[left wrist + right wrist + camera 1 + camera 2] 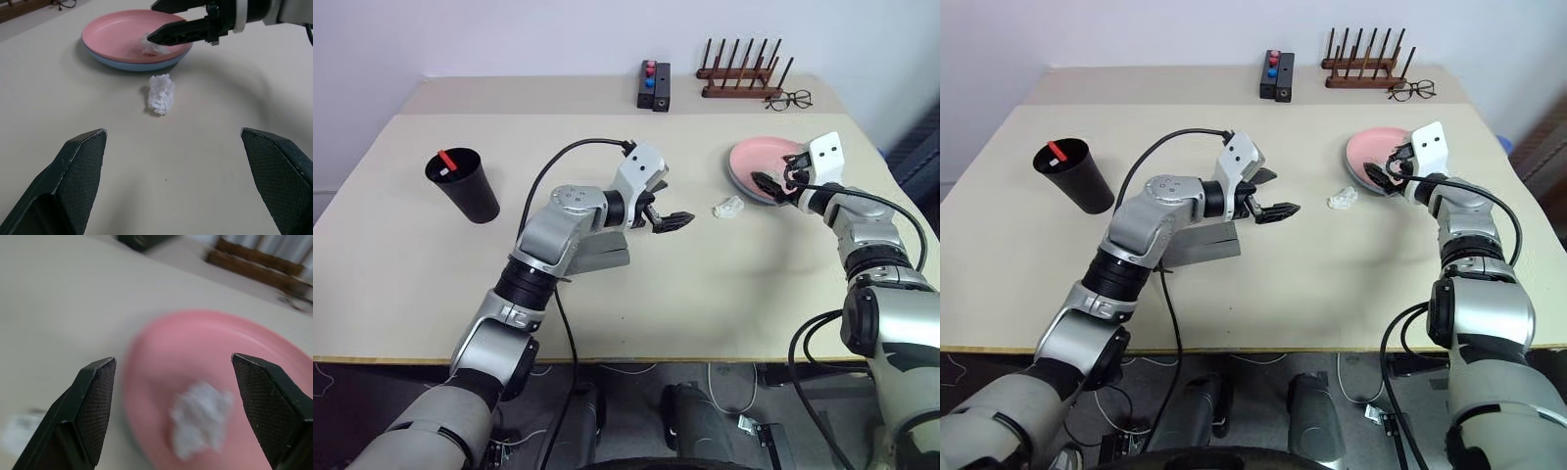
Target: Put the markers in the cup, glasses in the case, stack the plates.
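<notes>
Plates (129, 51) stacked near tabletop's (724, 294) far right corner, pink topmost; both tools, left (668, 217) and right (171, 382), released, holding nothing.

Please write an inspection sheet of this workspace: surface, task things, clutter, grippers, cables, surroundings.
Surface: beige table, matte, no spill seen.
Task things: pink plate stacked on blue plate; black cup standing at the robot's left with a red-ended marker inside; grey case behind the left arm, partly hidden; sunglasses and second marker nothing seen.
Clutter: white crumpled wad on the table before the plates; another wad on the pink plate; black button box, wooden rack, wire spectacles at the far edge.
Grippers: left gripper open, empty; right gripper open over the pink plate.
Cables: black cable looping above the left arm.
Surroundings: pale wall behind the table.
</notes>
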